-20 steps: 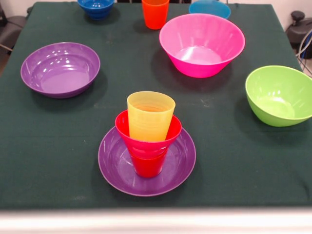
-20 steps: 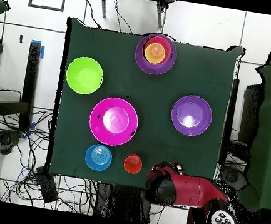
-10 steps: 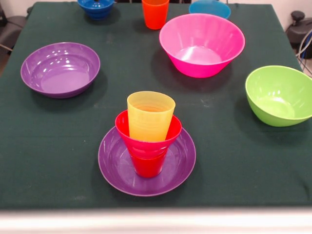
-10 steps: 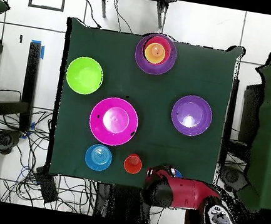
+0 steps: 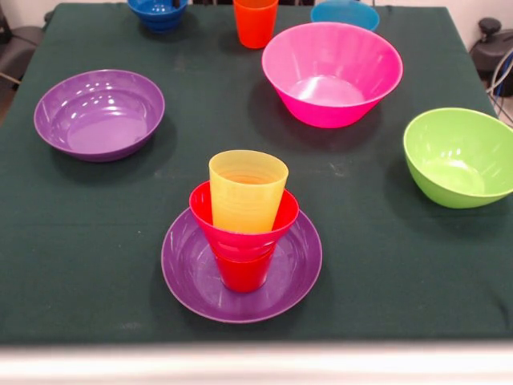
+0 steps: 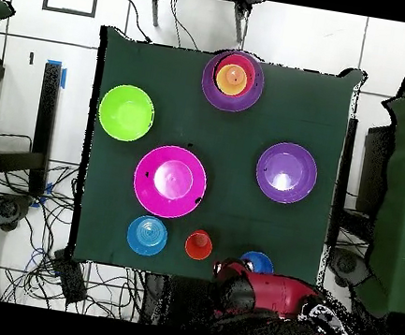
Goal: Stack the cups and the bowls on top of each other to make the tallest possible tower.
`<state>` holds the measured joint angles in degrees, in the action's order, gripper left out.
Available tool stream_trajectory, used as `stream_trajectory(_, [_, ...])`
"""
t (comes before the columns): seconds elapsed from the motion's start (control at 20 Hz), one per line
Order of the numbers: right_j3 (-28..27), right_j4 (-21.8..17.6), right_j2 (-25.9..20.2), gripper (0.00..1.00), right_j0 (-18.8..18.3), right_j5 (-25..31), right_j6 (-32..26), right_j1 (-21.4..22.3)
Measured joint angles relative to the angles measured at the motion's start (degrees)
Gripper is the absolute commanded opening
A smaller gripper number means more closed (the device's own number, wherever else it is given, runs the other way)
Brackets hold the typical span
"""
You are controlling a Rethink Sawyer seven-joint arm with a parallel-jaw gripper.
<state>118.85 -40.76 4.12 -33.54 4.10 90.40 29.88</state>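
Note:
The tower stands near the front edge in the front view: a shallow purple bowl point(image 5: 192, 277) as base, a red cup point(image 5: 242, 274) on it, a small crimson bowl point(image 5: 240, 228), and a yellow cup point(image 5: 248, 191) on top. It also shows in the overhead view point(image 6: 233, 79). Loose on the cloth are a second purple bowl point(image 5: 99, 112), a big pink bowl point(image 5: 332, 72), a lime green bowl point(image 5: 458, 156), a dark blue bowl point(image 5: 158, 10), an orange cup point(image 5: 256, 20) and a light blue bowl point(image 5: 345, 12). My arm point(image 6: 262, 294) reaches over the table's edge by the dark blue bowl point(image 6: 257, 261). The gripper is hidden under it.
The dark green cloth point(image 5: 96, 208) covers the table. In the overhead view, cables and dark furniture ring the table, and the light blue bowl point(image 6: 146, 234) and orange cup point(image 6: 199, 245) sit close to the edge by my base.
In the overhead view my arm has drawn back toward the base, uncovering the dark blue bowl. The cups and bowls have not moved.

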Motion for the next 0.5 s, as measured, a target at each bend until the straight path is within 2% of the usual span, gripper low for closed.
stream_trajectory(0.5, [0.0, 0.0, 1.8, 1.00, 1.9, 0.0, 1.4, -2.4])
